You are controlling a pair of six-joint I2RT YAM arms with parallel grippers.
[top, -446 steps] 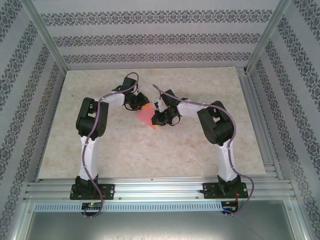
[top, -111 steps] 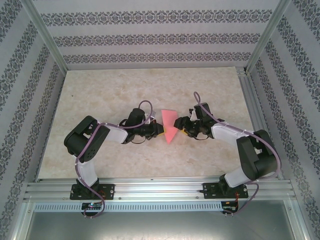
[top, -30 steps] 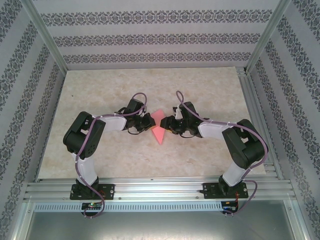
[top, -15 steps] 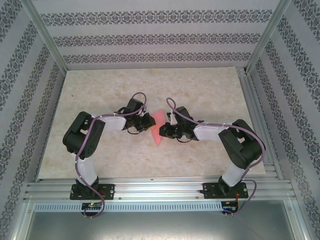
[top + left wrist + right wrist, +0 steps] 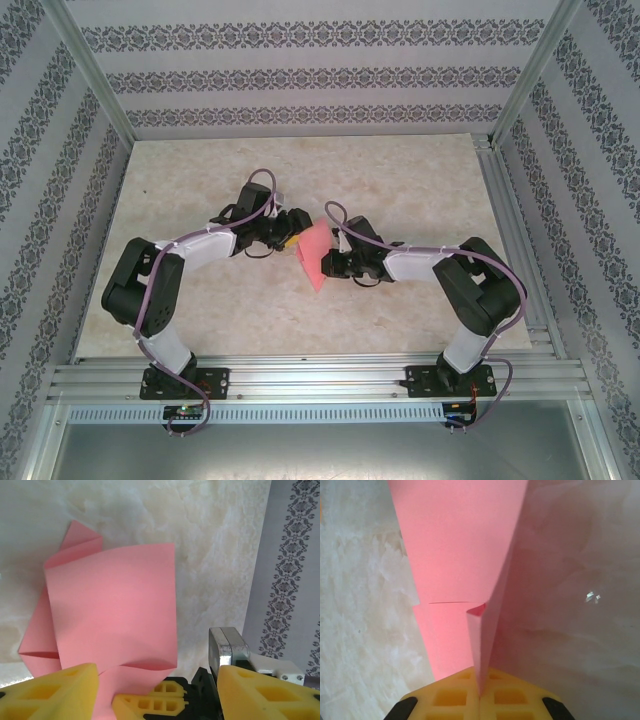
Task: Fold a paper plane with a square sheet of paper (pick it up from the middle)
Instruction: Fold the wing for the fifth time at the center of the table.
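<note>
The pink-red square sheet of paper (image 5: 312, 258) is folded into layers with a point toward the near side, and it stands mid-table between both grippers. My right gripper (image 5: 326, 262) is shut on it. In the right wrist view the yellow fingers (image 5: 455, 697) pinch a raised lengthwise fold of the paper (image 5: 460, 540). My left gripper (image 5: 292, 228) is just behind and left of the sheet and stands open. In the left wrist view its yellow fingers (image 5: 50, 690) are spread wide, with the paper's overlapping flaps (image 5: 115, 610) ahead of them and between them, ungripped.
The marble-patterned table (image 5: 420, 180) has free room all around the paper. Patterned walls (image 5: 300, 80) close the back and sides. An aluminium rail (image 5: 300, 378) carrying both arm bases runs along the near edge.
My left gripper has opened, let go of the paper and shifted back, its elbow swinging left. My right gripper has moved left and shut on the paper's fold.
</note>
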